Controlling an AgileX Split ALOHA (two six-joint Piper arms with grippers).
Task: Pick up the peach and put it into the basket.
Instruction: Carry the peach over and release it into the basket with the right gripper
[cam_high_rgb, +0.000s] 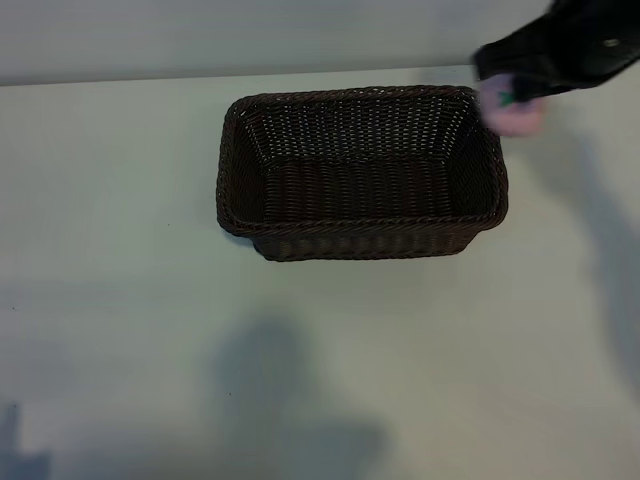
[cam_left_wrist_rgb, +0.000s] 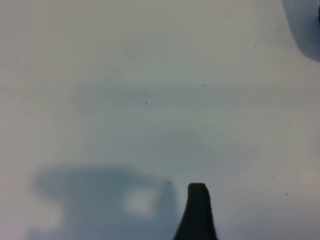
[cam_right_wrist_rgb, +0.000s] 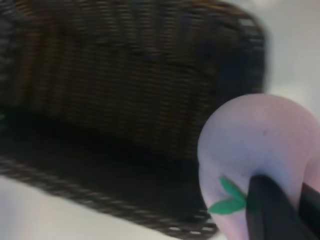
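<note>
above the basket's (cam_high_rgb: 362, 172) far right corner in the exterior view: right gripper (cam_high_rgb: 512, 98) clenched around the peach (cam_high_rgb: 512, 108), fruit lifted off the table (cam_high_rgb: 120, 300), just outside the braided rim. from the right wrist: pale pink peach (cam_right_wrist_rgb: 255, 145) with a green leaf mark, pinched by a dark finger (cam_right_wrist_rgb: 272, 210), dark wicker basket (cam_right_wrist_rgb: 125, 100) close behind. left gripper (cam_left_wrist_rgb: 198, 212) parked over bare table, released and wide apart, holding nothing.
</note>
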